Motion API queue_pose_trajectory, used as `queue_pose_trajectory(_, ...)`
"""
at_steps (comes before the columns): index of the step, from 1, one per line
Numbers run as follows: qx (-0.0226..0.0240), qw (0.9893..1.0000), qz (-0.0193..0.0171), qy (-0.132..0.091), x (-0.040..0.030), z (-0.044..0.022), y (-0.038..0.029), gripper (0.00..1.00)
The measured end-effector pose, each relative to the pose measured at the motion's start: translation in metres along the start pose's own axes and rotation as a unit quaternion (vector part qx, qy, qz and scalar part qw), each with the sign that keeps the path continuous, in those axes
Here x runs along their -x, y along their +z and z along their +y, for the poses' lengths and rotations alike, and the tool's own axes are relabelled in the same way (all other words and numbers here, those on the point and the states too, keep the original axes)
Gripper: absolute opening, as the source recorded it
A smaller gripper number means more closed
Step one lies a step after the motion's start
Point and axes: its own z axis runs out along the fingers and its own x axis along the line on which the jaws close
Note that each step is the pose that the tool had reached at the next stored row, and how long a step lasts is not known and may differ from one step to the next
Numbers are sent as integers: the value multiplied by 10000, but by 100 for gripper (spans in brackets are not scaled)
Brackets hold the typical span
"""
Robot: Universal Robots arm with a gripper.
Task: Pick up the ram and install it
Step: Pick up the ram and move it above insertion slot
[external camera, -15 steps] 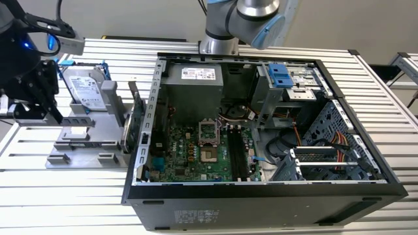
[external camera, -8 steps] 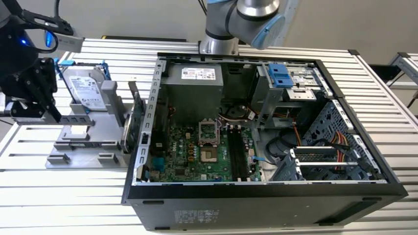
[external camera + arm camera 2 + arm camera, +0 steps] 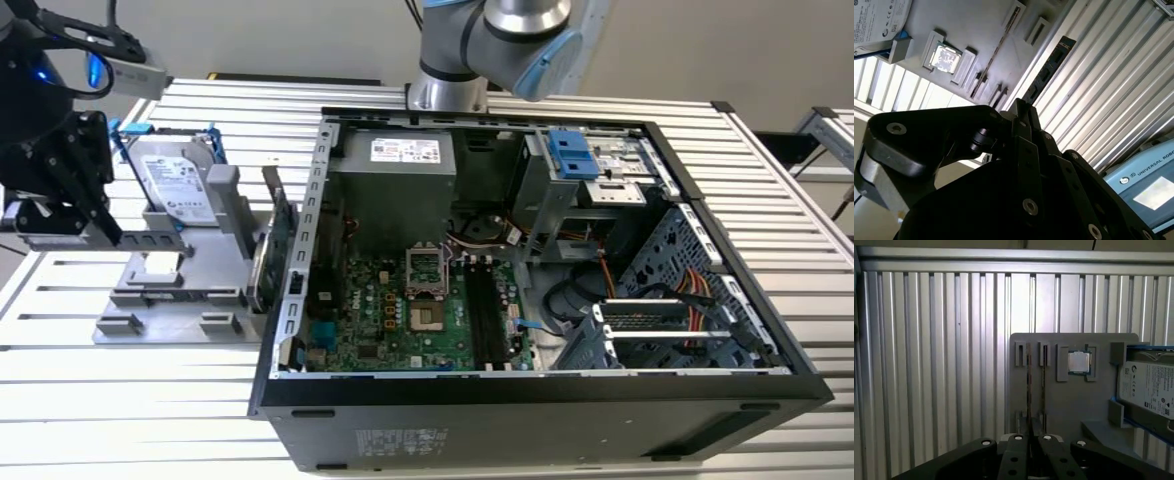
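Evidently the ram (image 3: 1048,70) is gripped near its middle between the closed fingertips of the gripper (image 3: 1021,107). In the second wrist view the narrow strip, with its row of dark chips, is seen running straight out from the tips. There it is outlined against the ribbed table (image 3: 1114,75), just beside the edge of the grey holder (image 3: 979,20). In the first wrist view the ram is seen edge-on as a thin line rising from between the fingers. A second thin strip (image 3: 1043,390) is seated in a holder slot just beside it. On the same holder a processor chip (image 3: 1079,362) is lodged in a recess, and a hard drive (image 3: 1149,385) is propped beyond it. In the exterior view an open computer case (image 3: 561,410) is laid on the table just beside the holder, at the exterior view's right.
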Motion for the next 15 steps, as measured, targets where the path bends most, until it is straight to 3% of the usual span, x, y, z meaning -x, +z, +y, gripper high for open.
queue_pose_trajectory(7, 0, 10000, 0, 0, 2, -1, -78, 0)
queue_pose_trajectory(15, 1, 10000, 1, 0, 3, -2, -121, 0)
